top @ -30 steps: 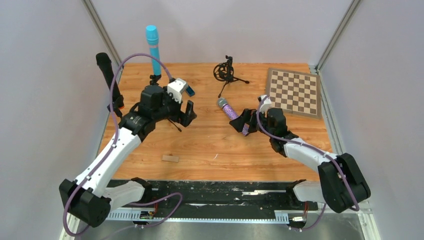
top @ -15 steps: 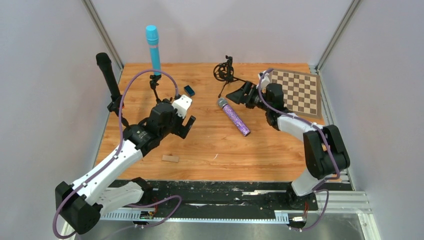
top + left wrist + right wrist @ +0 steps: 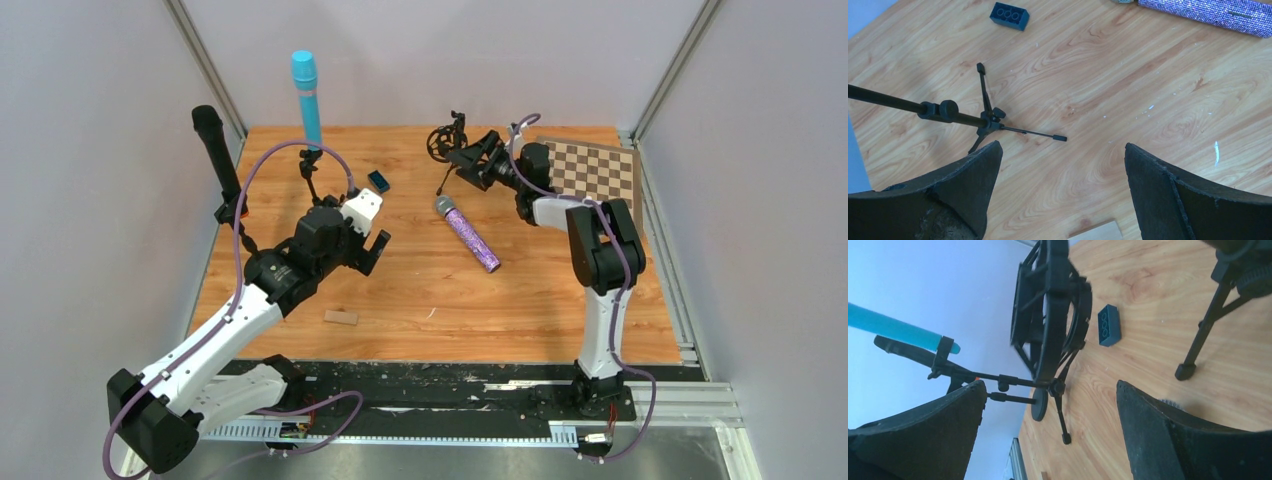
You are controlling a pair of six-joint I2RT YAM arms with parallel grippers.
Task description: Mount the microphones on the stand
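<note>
The light blue microphone [image 3: 305, 95] stands upright in a stand at the back left. The black microphone [image 3: 214, 150] stands in a stand by the left wall. The purple glitter microphone [image 3: 468, 236] lies flat on the table; its body shows in the left wrist view [image 3: 1208, 9]. An empty shock-mount stand [image 3: 446, 144] stands at the back centre and fills the right wrist view [image 3: 1050, 315]. My right gripper [image 3: 472, 160] is open and empty just right of it. My left gripper [image 3: 375, 238] is open and empty, near the blue microphone's tripod [image 3: 985, 120].
A dark blue brick [image 3: 378, 181] lies near the blue microphone's stand. A checkerboard [image 3: 590, 182] lies at the back right. A small wooden block [image 3: 340, 317] lies near the front. Walls close in the table on three sides.
My right gripper has moved from the purple microphone back to the shock-mount stand; the microphone stays on the table. My left gripper has barely moved and is still near the blue microphone's stand.
</note>
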